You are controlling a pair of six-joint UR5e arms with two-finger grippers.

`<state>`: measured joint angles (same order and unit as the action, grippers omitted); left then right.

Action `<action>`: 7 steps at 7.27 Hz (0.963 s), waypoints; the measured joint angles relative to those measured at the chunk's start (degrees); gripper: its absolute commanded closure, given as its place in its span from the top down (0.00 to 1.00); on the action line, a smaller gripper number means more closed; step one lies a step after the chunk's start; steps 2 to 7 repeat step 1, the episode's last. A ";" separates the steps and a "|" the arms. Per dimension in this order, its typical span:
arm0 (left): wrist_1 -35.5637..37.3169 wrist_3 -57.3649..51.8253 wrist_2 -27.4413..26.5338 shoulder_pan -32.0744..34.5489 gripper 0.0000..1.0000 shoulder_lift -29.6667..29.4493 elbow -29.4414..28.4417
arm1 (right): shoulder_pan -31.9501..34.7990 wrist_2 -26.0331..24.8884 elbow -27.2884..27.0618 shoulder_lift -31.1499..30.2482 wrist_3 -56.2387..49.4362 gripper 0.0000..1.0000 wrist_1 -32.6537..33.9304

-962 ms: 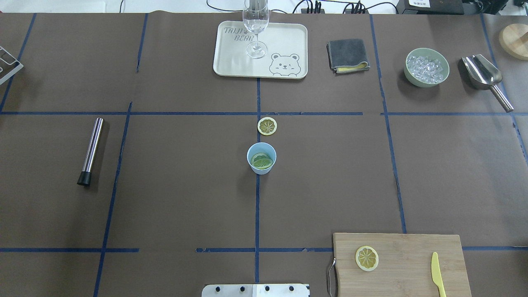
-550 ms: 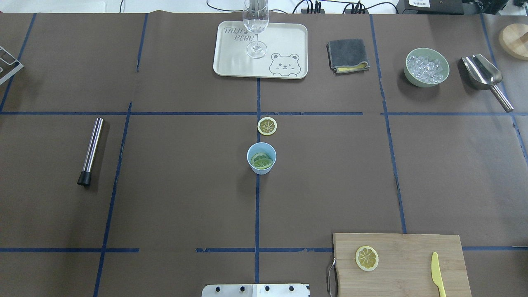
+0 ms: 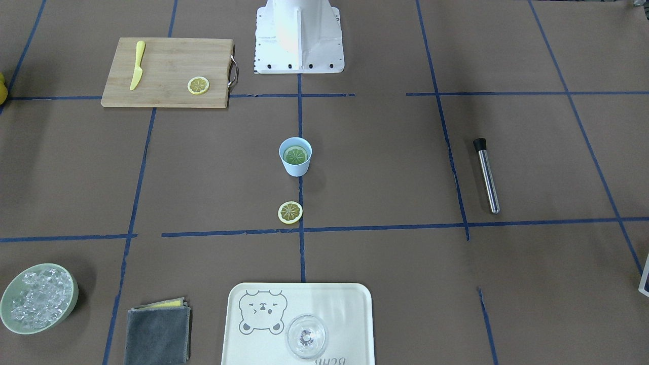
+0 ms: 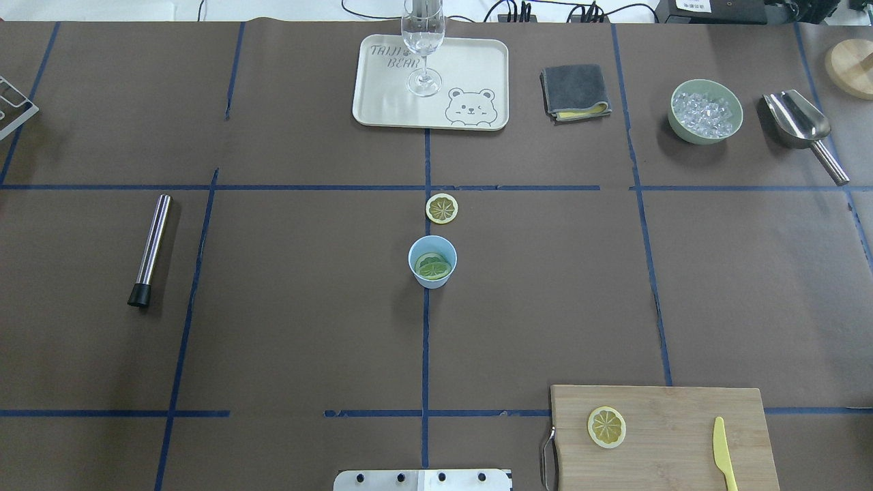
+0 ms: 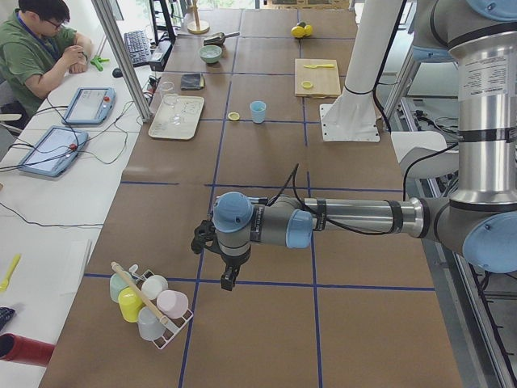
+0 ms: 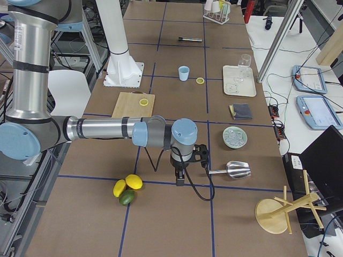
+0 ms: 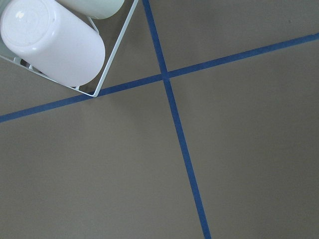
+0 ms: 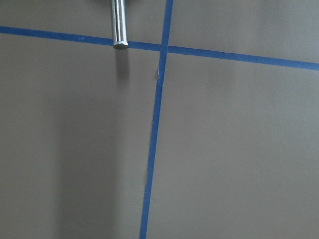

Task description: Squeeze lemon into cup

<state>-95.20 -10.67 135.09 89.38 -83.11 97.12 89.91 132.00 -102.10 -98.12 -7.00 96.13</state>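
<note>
The light-blue cup (image 4: pixel 432 281) stands upright at the table's middle, with lemon slices (image 4: pixel 434 267) lying inside it; it also shows in the front view (image 3: pixel 295 168). Another lemon slice (image 4: pixel 442 208) lies flat on the table just beyond the cup. A third slice (image 4: pixel 606 427) lies on the cutting board (image 4: pixel 675 409). Whole lemons (image 6: pixel 133 182) lie near the right arm. My left gripper (image 5: pixel 229 283) hangs by a cup rack, far from the cup. My right gripper (image 6: pixel 180 179) hangs near the scoop. Both show only in side views, so I cannot tell whether they are open or shut.
A steel muddler (image 4: pixel 151 249) lies at left. A tray (image 4: pixel 470 61) with a clear glass (image 4: pixel 423 41), a grey cloth (image 4: pixel 576 92), a pale-green bowl of ice (image 4: pixel 706 112) and a metal scoop (image 4: pixel 801 126) stand at the back. A yellow knife (image 4: pixel 723 453) lies on the board.
</note>
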 measured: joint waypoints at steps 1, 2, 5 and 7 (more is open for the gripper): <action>-0.03 -0.01 0.00 0.00 1.00 -0.03 0.03 | 0.00 0.03 -0.01 -0.02 0.04 1.00 0.01; -0.03 -0.01 0.00 0.00 1.00 -0.03 0.03 | 0.00 0.03 -0.01 -0.02 0.04 1.00 0.01; -0.03 -0.01 0.00 0.00 1.00 -0.03 0.03 | 0.00 0.03 -0.01 -0.02 0.04 1.00 0.01; -0.03 -0.01 0.00 0.00 1.00 -0.03 0.03 | 0.00 0.03 -0.01 -0.02 0.04 1.00 0.01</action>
